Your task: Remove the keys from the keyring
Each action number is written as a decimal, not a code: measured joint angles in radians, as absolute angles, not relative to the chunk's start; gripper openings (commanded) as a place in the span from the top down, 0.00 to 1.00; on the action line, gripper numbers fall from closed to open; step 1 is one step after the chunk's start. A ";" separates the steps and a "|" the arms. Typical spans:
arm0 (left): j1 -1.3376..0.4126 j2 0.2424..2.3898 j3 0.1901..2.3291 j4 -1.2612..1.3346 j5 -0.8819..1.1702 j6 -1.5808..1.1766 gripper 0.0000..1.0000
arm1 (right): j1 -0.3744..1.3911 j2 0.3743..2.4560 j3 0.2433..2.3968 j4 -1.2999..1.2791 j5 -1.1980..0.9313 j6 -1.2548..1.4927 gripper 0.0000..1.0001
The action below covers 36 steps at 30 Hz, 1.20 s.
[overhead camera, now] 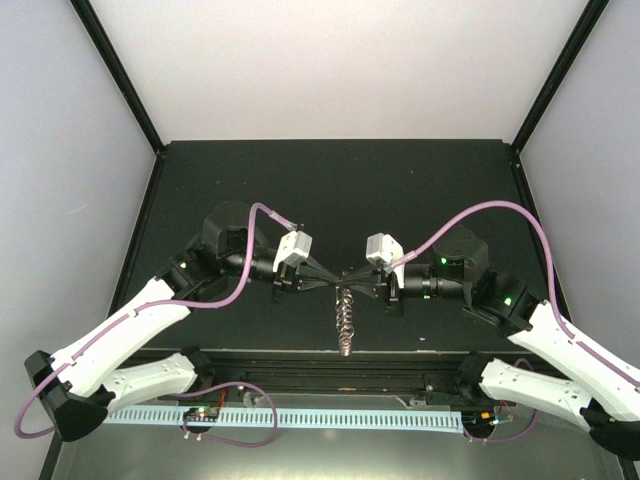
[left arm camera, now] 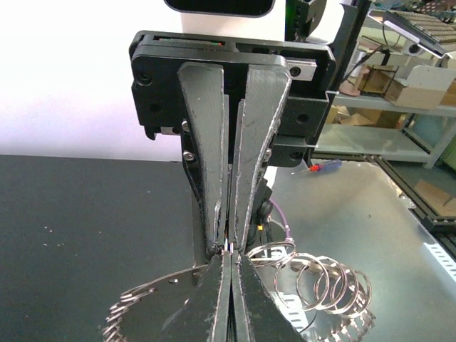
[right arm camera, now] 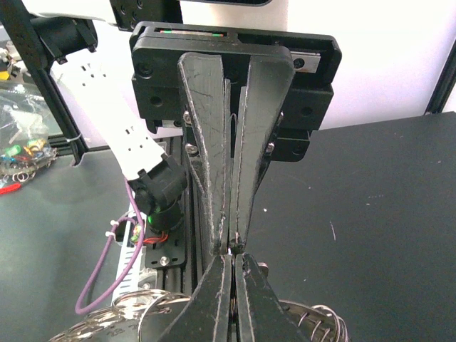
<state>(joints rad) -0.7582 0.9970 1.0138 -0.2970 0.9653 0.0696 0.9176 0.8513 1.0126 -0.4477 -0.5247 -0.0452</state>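
Left gripper (overhead camera: 333, 279) and right gripper (overhead camera: 364, 284) met tip to tip over the table (overhead camera: 300, 180). Both finger pairs were pressed together, pinching a sliver of the keyring (overhead camera: 346, 318). Its loops trailed from the tips toward the near edge.

We look down on a black desk (overhead camera: 330, 180) boxed in by white panels (overhead camera: 340, 60) and black corner posts (overhead camera: 120, 75). A pale blue slotted strip (overhead camera: 300, 415) runs along its near edge. The left wrist view shows us a shelf (left arm camera: 356, 101) bearing cardboard boxes (left arm camera: 410, 89), and below it a small red-and-blue screwdriver (left arm camera: 324, 166) on a grey surface.
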 measured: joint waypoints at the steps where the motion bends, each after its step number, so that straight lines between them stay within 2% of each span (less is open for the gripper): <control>1: -0.759 0.997 1.013 -0.295 0.963 0.069 0.98 | 0.918 0.843 1.000 -0.432 -0.521 -0.038 0.99; 17: -0.760 0.966 0.981 -0.191 0.881 0.002 0.99 | 0.920 0.698 0.691 0.062 -0.420 0.260 0.99; 36: -0.760 0.995 0.981 -0.101 0.892 -0.054 0.98 | 0.925 0.709 0.569 0.440 -0.357 0.445 0.99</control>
<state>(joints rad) -0.7597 0.9951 0.9813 -0.1013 0.8925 -0.0536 0.9245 0.7090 0.5694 0.4400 -0.3573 0.4450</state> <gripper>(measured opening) 0.016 0.015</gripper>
